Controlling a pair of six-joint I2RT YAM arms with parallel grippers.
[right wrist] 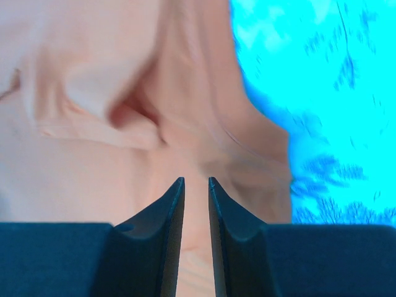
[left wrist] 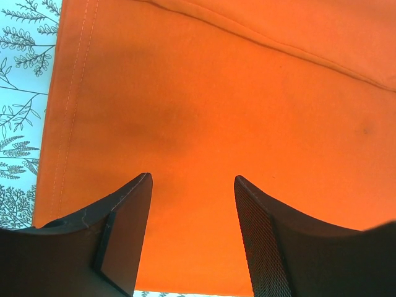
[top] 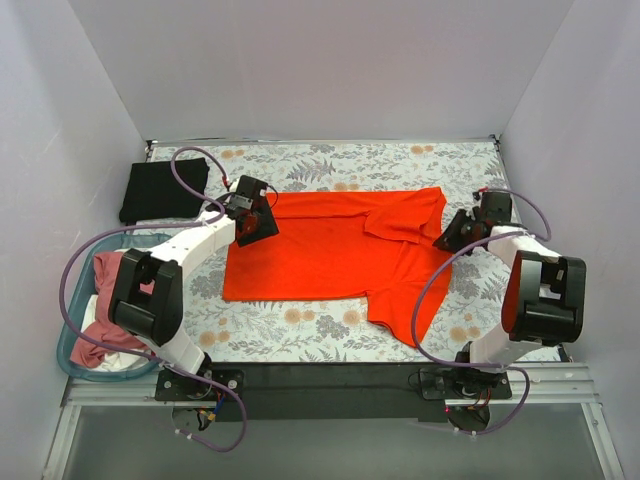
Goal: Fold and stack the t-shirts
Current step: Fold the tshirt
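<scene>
Orange-red soft cloth t-shirt [top: 320, 258] lies under both sets of jaws, spread across the middle of the floral-patterned tabletop [top: 290, 320]. The left gripper [top: 262, 222] hangs over the shirt's far left corner with its jaws released and standing well apart. Its wrist view shows only flat orange cloth [left wrist: 235, 99] in the gap between the black fingers [left wrist: 127, 229], with a stitched hem running along the left edge beside the leaf print [left wrist: 18, 93]. The right gripper [top: 447, 238] sits at the shirt's right edge, just beside the sleeve. Its jaws are parted by only a narrow slit, and from what I can see nothing is pinched in it. That wrist picture is blurred, but rumpled folds of the shirt [right wrist: 124, 111] show beyond the tips [right wrist: 196, 180]. From above, the body of the shirt looks fairly smooth. One sleeve is doubled over near the far right corner, and a flap reaches toward the near edge at the lower right. A folded black t-shirt [top: 163, 192] rests at the far left corner of the tabletop, apart from the orange one. Off the left side, a teal plastic basket [top: 66, 340] holds a dusty pink t-shirt [top: 104, 270] bunched over a white one [top: 125, 363].
</scene>
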